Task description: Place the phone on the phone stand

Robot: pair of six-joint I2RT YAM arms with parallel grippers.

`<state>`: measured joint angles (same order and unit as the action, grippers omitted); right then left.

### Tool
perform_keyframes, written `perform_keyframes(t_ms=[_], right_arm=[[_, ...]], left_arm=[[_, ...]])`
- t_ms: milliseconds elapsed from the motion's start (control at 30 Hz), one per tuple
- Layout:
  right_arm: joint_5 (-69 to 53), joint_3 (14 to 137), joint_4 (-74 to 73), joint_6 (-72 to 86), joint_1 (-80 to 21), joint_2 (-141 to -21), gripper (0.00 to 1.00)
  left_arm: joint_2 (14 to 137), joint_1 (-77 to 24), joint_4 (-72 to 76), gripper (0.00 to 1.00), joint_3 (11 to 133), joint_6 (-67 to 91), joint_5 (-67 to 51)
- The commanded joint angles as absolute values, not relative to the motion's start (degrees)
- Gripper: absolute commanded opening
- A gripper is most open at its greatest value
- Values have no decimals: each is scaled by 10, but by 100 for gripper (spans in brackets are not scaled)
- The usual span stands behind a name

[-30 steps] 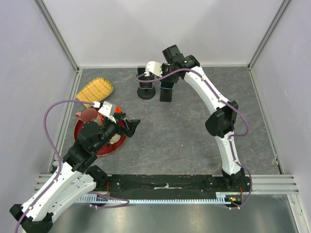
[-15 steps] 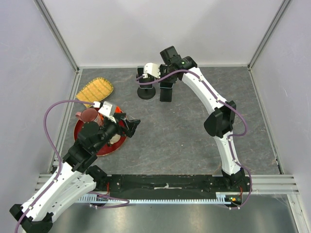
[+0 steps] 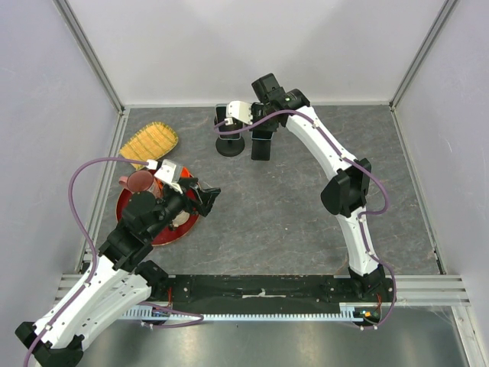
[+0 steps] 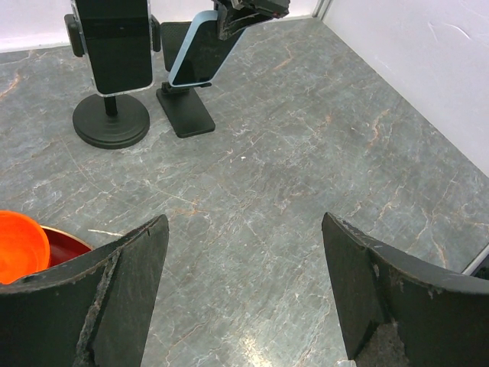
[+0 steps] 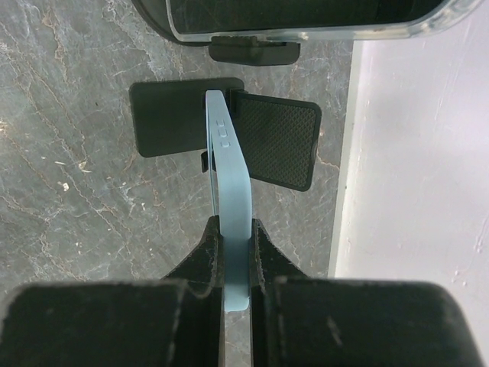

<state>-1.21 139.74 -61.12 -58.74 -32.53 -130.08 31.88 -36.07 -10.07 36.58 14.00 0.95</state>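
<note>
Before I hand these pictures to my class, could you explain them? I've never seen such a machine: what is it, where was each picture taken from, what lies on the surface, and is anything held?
These are two robot arms bolted to a grey table, each ending in a two-finger claw. One picture looks down from above; the other two come from a camera on each wrist. The right claw is shut on the edge of a light-blue phone, tilted at a flat-based phone stand; whether it is seated I cannot tell. Beside it a round-based stand already carries another phone. The left claw is open and empty, near a red plate. A woven yellow basket lies farther back.
</note>
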Motion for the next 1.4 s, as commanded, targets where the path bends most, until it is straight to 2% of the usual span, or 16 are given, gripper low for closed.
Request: perform_keyframes(t_ms=[0,300,367,433,700,900,1367], right_arm=[[-15,1400,-600,-594,-328,-1289,0],[-18,1407,-584,-595,-328,-1299,0],[-13,1407,-576,-592,-329,-1300,12],[-8,1404,-570,-592,-328,-1301,41],[-5,1398,-543,-585,-322,-1303,41],[-4,1404,-519,-588,-314,-1303,48],[-85,1406,-483,-612,-290,-1329,51]], left_arm=[[317,-359,-71,87,368,131,4],[316,-359,-71,87,367,130,3],[316,-359,-72,87,368,130,4],[315,-359,-71,87,367,130,3],[315,-359,-71,87,367,129,3],[316,-359,-71,87,368,131,3],[320,-358,-73,87,368,131,3]])
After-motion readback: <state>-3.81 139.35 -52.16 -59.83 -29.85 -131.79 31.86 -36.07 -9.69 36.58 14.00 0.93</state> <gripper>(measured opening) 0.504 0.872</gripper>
